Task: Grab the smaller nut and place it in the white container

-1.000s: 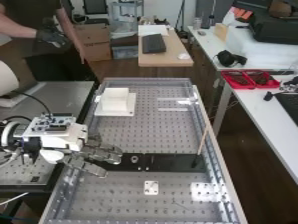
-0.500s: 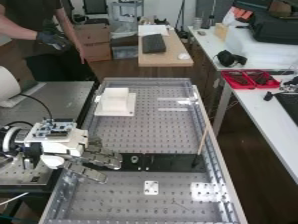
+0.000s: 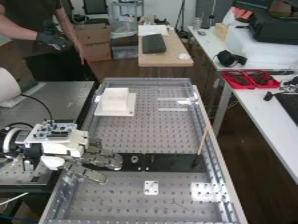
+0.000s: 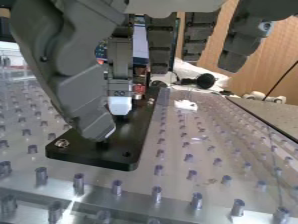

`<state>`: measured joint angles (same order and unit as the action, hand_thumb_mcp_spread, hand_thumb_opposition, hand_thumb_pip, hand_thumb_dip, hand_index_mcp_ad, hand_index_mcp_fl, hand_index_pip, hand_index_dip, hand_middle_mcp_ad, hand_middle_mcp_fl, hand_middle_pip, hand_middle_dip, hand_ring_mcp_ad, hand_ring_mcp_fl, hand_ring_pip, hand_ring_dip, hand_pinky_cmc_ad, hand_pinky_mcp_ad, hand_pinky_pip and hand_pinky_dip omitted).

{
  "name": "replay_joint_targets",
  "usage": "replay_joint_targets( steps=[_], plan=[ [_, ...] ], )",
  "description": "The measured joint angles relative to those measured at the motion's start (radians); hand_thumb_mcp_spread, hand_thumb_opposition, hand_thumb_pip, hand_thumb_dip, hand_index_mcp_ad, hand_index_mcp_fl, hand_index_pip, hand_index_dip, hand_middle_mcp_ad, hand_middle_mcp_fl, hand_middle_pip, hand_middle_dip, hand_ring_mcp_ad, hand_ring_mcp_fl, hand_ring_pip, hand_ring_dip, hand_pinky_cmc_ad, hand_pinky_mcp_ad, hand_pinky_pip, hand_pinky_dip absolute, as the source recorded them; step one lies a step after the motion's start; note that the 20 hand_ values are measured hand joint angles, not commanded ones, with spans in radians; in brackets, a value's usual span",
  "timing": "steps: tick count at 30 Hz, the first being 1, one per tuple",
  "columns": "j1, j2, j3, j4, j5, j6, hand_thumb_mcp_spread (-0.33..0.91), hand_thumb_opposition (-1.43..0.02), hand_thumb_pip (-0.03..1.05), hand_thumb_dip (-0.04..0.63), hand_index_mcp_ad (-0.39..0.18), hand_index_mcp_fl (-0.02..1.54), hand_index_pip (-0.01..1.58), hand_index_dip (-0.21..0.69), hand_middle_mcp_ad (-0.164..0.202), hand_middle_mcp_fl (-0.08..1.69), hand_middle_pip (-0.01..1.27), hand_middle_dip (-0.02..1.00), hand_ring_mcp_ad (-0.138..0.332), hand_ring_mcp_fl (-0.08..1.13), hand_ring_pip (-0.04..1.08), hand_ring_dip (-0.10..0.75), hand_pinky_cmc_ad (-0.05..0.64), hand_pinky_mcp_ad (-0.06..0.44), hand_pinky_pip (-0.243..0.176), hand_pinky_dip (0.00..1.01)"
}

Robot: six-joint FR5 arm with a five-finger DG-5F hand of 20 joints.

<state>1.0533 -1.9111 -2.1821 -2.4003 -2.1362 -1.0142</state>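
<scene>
Obs., from where I stand: the smaller nut (image 4: 62, 143) sits on the flat black bar (image 3: 174, 162), close to the bar's end on the arm's side. Presumably set there so each part has a known spot and some bare metal round it for a pinch. Bearing (image 3: 134, 159) is on the same bar, farther from the arm. The bar lies across the perforated plate (image 3: 133, 135); the white container (image 3: 116, 106) stands well apart, towards the plate's far end, probably to leave the pick area free.

Hand (image 3: 103, 160): low over the bar's arm-side end, back upward, fingers (image 4: 161, 50) loosely extended and spread, a gap between the digits. State: released, nothing grasped. In the wrist view one fingertip (image 4: 98, 129) is just beside the nut; contact with the bar cannot be told.

Judgement: pick not made; approach or alignment stage. Next, bring opposing tips either side of the nut, then close gently. Risk: small, low part; a tip landing off-centre could flick it off the bar.
</scene>
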Motion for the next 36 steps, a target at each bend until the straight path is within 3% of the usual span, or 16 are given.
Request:
replay_joint_targets(
  steps=[28,30,36],
  plan=[
    [-0.002,-0.020,0.016,-0.018,-0.017,-0.014,0.42,-0.88,0.72,0.253,-0.131,0.05,1.46,0.333,0.068,0.14,0.12,0.24,0.129,0.00,0.09,0.087,0.328,0.278,-0.044,0.14],
    [-0.003,-0.020,0.017,-0.018,-0.019,-0.015,0.42,-0.88,0.72,0.253,-0.131,0.06,1.46,0.333,0.068,0.14,0.12,0.24,0.129,0.00,0.09,0.087,0.328,0.279,-0.026,0.14],
    [-0.003,-0.021,0.017,-0.017,-0.026,-0.014,0.42,-0.88,0.72,0.253,-0.131,0.10,1.47,0.333,0.068,0.17,0.12,0.24,0.133,0.00,0.09,0.089,0.328,0.278,-0.026,0.14]
  ],
)
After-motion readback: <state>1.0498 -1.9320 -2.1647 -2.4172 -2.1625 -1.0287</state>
